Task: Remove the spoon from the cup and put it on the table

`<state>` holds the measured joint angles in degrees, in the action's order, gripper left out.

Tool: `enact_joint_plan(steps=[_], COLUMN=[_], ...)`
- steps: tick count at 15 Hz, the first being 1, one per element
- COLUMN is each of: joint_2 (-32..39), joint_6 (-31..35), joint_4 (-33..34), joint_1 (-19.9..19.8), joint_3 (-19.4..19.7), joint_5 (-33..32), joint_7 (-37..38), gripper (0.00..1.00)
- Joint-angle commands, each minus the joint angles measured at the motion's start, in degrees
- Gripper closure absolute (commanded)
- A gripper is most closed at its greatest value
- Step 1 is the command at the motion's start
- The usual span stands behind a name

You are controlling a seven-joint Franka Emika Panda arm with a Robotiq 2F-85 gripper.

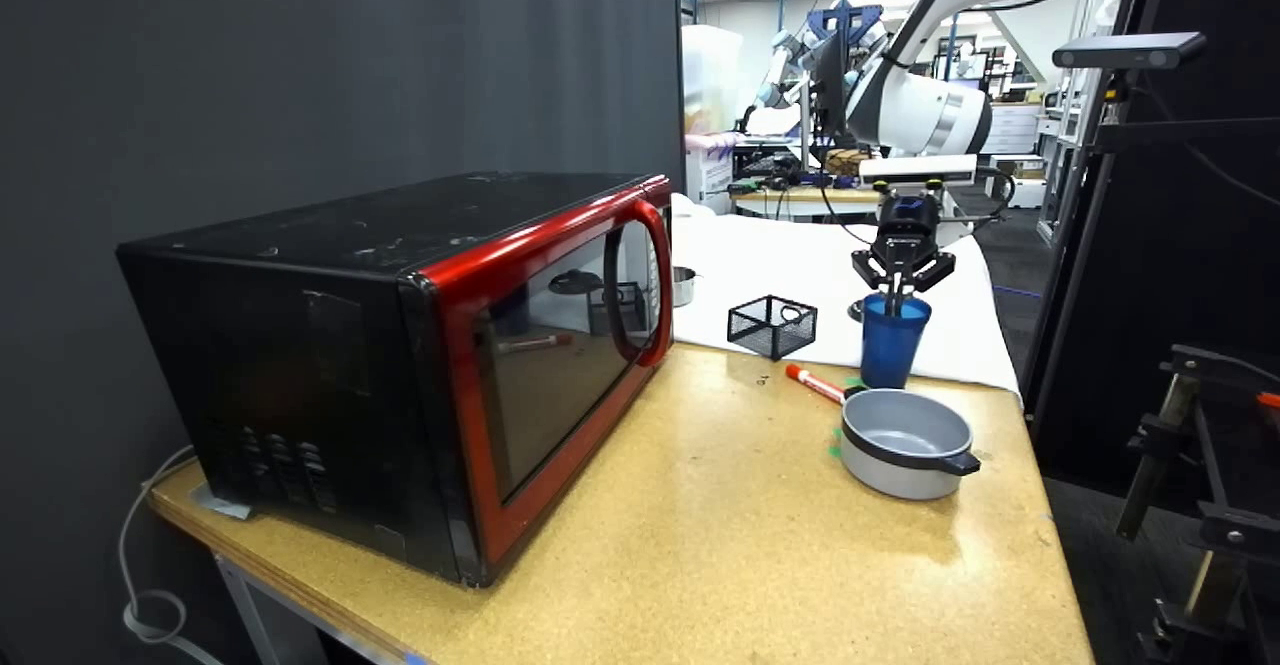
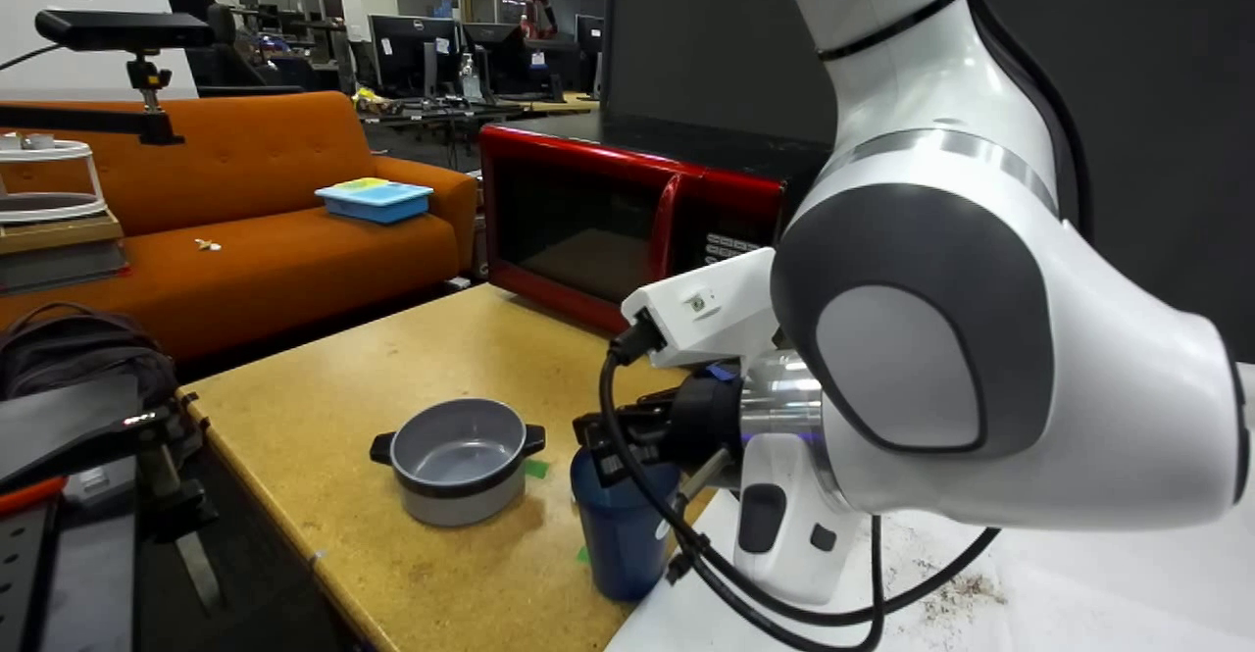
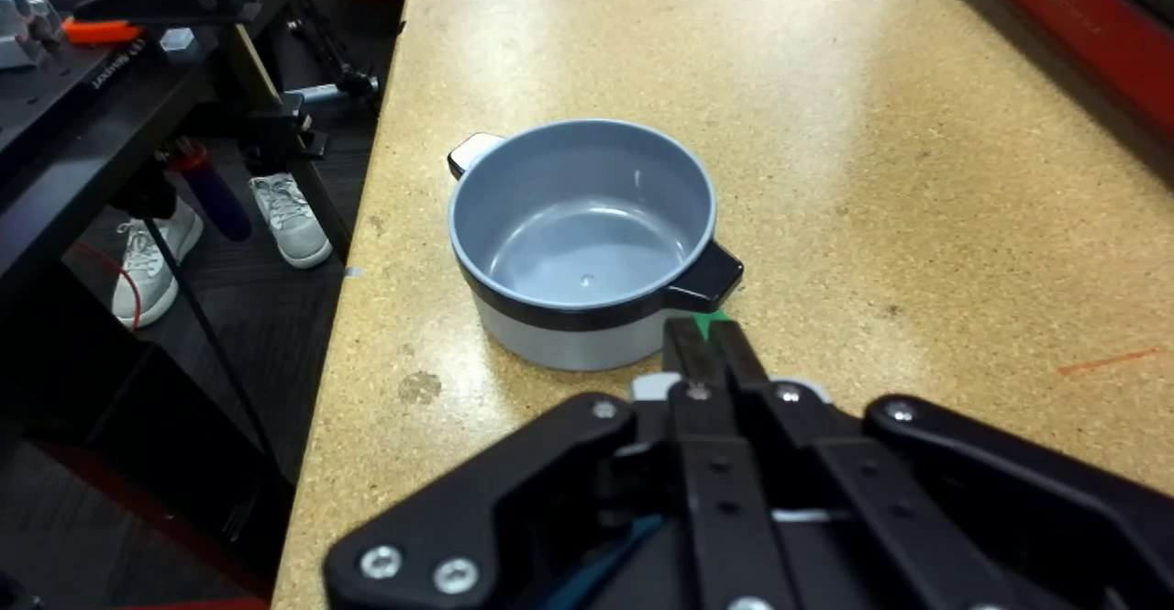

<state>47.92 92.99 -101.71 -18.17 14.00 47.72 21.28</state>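
Observation:
The blue cup (image 1: 891, 350) stands upright on the light tan table (image 1: 740, 535) and also shows in an exterior view (image 2: 623, 544). My gripper (image 1: 894, 311) points down over it, its fingertips at or just inside the cup's mouth. In the wrist view the fingertips of the gripper (image 3: 704, 324) are close together with a narrow gap between them. I cannot make out the spoon; the cup's inside and the space between the fingers are hidden. I cannot tell whether anything is pinched. The cup is mostly hidden below the fingers in the wrist view.
A grey bowl (image 1: 905, 445) with black handles stands close to the cup and shows in the wrist view (image 3: 584, 225). A red-and-white marker (image 1: 818, 384) lies beside the cup. A black wire basket (image 1: 772, 327) and a red-and-black microwave (image 1: 560, 375) stand on the microwave side.

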Motion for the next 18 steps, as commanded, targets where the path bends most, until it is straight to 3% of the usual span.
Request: enact_joint_plan(steps=[1, 9, 18], joint_2=[0.8, -2.2, -11.9], joint_6=[-1.5, -3.2, -4.5], joint_4=[1.7, 3.5, 2.0], joint_1=[-0.8, -0.8, 1.7], joint_3=[-0.2, 0.2, 1.0], joint_5=[0.5, 0.8, -0.3], joint_7=[-0.1, 2.5, 10.6], gripper=[0.99, 0.99, 0.99])
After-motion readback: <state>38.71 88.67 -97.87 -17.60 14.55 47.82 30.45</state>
